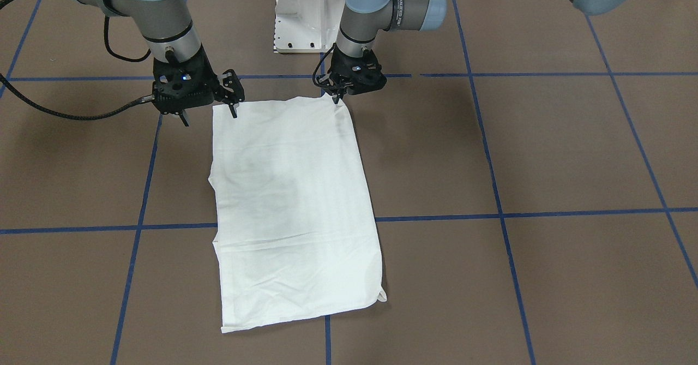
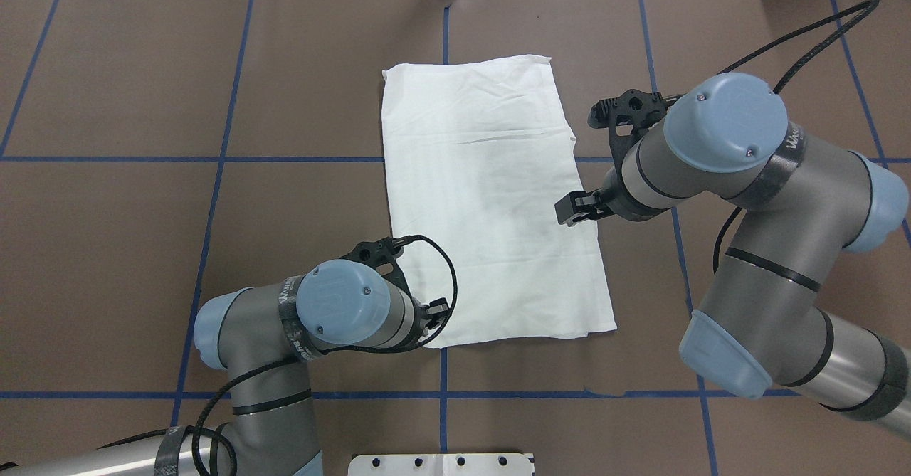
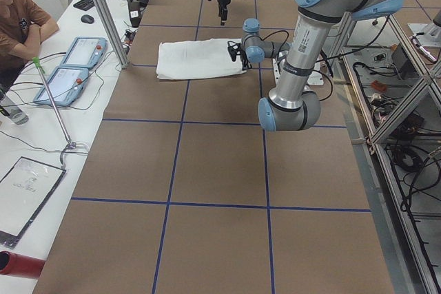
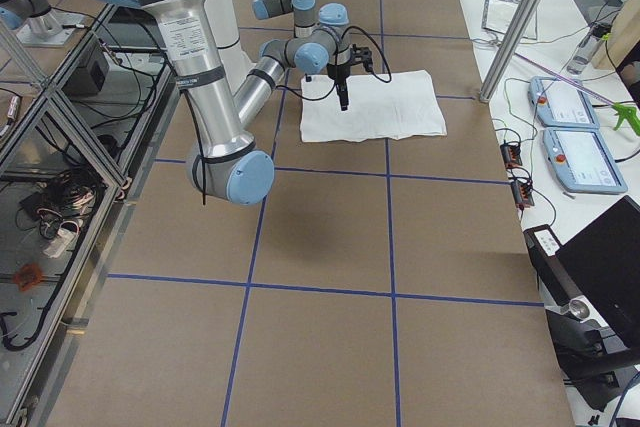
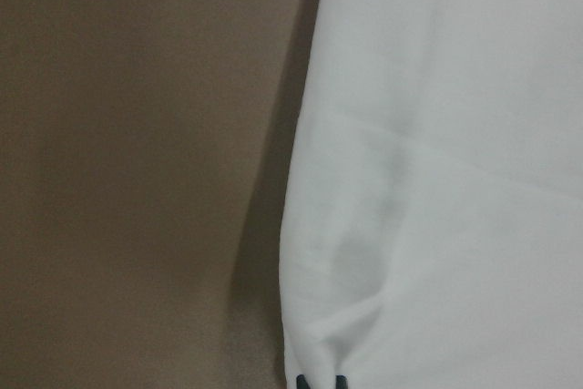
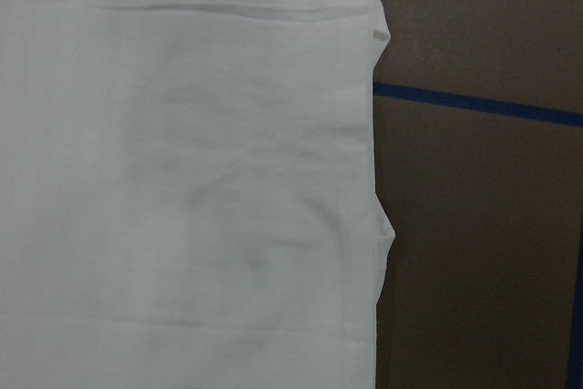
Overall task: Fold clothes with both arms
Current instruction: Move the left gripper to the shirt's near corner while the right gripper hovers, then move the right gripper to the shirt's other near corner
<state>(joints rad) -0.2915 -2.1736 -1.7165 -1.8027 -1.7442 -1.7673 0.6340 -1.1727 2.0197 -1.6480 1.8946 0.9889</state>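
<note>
One white T-shirt, folded into a long rectangle, lies flat in the middle of the worktop; sleeves and collar cannot be made out. Left pincer — hidden under its own wrist in the overhead view — is clamped on one robot-side shirt corner. Right pincer, fingers spread wide, hovers over one long side edge. Two arms; one white pedestal; one seated person, cut off at the frame edge.

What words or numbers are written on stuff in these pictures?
Left arm: white brand lettering on the grey tube, too blurred to read.
Right arm: white lettering on the grey tube, partly cut off and too blurred to read.
Shirt: no words or numbers show on it.
Nothing else has writing I can read.
</note>
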